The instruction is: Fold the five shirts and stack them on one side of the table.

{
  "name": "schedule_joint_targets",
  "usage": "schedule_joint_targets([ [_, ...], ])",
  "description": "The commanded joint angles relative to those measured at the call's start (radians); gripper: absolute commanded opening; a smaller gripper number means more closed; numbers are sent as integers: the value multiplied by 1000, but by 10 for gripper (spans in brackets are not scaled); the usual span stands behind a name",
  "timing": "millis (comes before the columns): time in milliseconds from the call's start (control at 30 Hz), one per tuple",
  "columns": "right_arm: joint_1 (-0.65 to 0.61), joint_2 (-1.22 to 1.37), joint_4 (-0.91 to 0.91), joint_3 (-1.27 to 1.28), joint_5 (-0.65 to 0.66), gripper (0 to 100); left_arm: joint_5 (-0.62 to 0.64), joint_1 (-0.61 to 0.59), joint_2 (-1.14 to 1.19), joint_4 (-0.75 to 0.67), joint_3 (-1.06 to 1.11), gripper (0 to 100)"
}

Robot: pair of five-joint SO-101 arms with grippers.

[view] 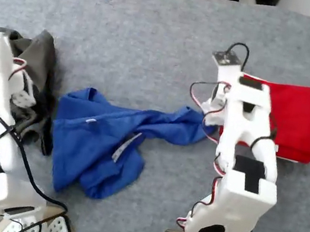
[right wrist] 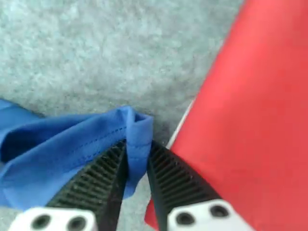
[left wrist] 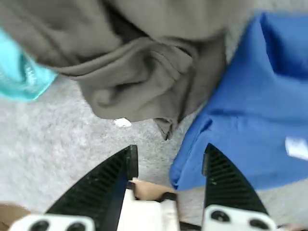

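- The left claw [left wrist: 170, 153] hangs partly open, holding nothing. The crumpled grey shirt [left wrist: 144, 82] lies just ahead of it, with a teal cloth [left wrist: 19, 77] at that heap's edge.
- The blue shirt [view: 102, 143] lies between the two claws, its long axis running across the table from one to the other. Its bunched bulk sits just beside the left claw, so I'd judge that arm nearer the loose end.
- The right claw [right wrist: 137, 156] is clenched on a hemmed edge of the blue shirt.
- The folded red shirt [view: 292, 119] lies close beside the right claw, away from the blue.
- The grey felt table [view: 147, 24] stretches beyond both claws, giving room for spreading.
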Motion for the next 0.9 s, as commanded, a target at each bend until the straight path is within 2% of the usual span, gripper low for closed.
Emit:
schedule_joint_targets([
  [0, -58, -5, -94, 50, 6, 14, -282, 76, -43, 12, 10, 239],
  [67, -84, -5, -141, 77, 6, 14, -420, 122, -34, 9, 12, 239],
  [200, -106, -12, -206, 116, 6, 14, -600, 249, -32, 6, 15, 239],
  [267, -98, -12, -212, 111, 8, 14, -715, 288, -32, 8, 15, 239],
  [333, -97, -4, -233, 119, 6, 15, -778, 309, -32, 8, 15, 239],
  [600, -97, -7, -265, 137, 6, 15, -941, 361, -31, 2, 111, 239],
  [867, -97, -7, -265, 134, 6, 15, -941, 378, -31, -141, 177, 238],
])
